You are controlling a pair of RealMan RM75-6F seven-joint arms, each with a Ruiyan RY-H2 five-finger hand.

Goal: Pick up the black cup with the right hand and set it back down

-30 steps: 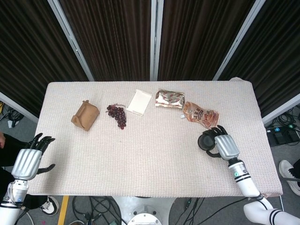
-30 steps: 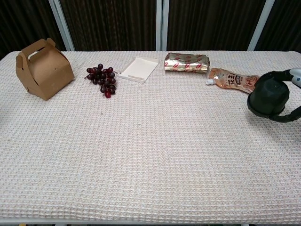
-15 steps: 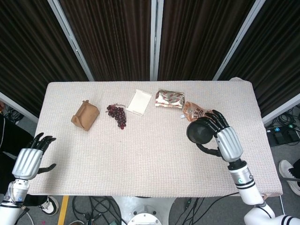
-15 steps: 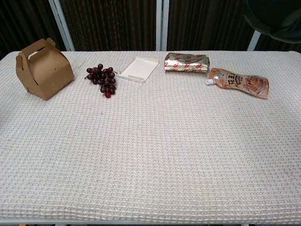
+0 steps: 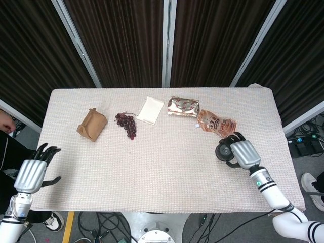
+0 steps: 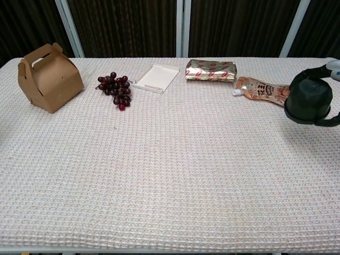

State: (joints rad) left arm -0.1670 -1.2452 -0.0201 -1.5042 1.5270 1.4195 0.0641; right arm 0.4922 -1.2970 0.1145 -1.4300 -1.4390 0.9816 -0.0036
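Note:
The black cup is at the right side of the table, just in front of the orange drink pouch. My right hand grips it from the right, fingers wrapped around its side. In the chest view the black cup sits in the upper right of the picture, with the fingers curling round its base. Whether it touches the cloth I cannot tell. My left hand hangs open off the table's left front corner, holding nothing.
Along the back of the table lie a brown paper box, a bunch of dark grapes, a white tray and a shiny foil packet. The cloth-covered table ends close behind my right wrist.
The right hand raised the cup high above the table half a second ago; now it has come back down to nearly where it started. The left hand has not moved.

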